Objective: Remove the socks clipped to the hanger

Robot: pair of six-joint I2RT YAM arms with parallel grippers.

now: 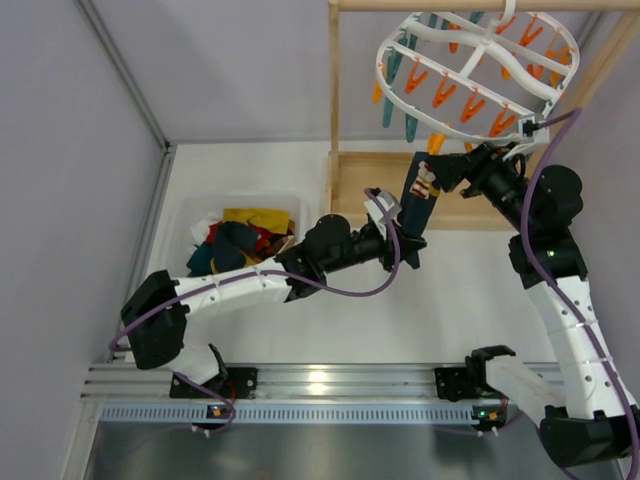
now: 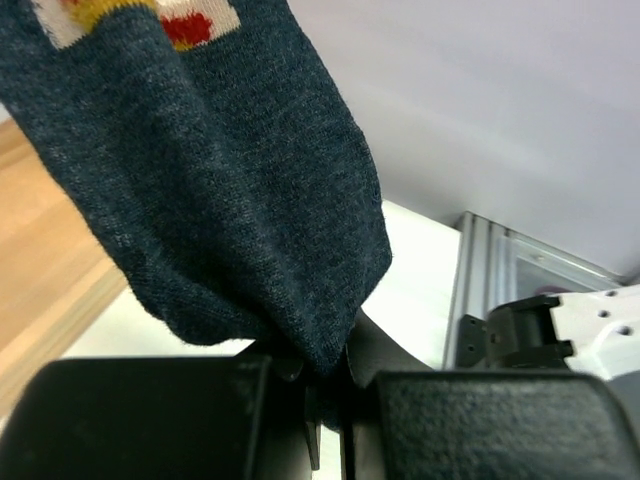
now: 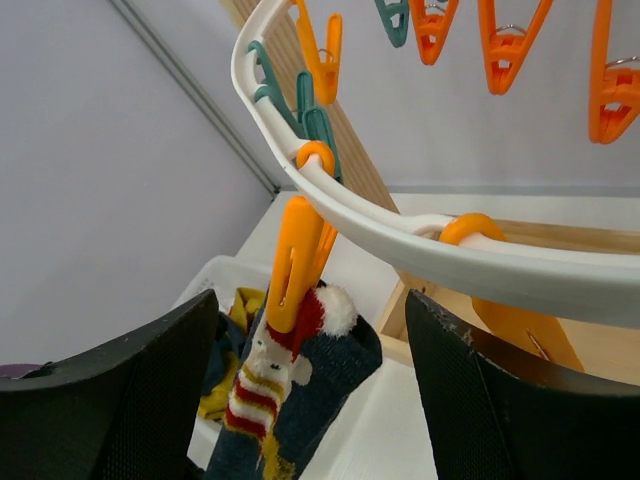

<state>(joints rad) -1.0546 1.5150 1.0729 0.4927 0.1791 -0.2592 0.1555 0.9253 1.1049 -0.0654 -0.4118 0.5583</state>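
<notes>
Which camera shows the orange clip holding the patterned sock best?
The right wrist view: the orange clip pinches the sock up close. The top view shows it tiny; the left wrist view shows only sock fabric.

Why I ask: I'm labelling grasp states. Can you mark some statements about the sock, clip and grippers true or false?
The left gripper is shut on the patterned sock. True.
The sock lies in the bin. False: it hangs from an orange clip on the hanger.
The right gripper stands open, that clip between its fingers in its wrist view. True.
Every clip holds a sock. False: the other clips in view hang empty.
</notes>
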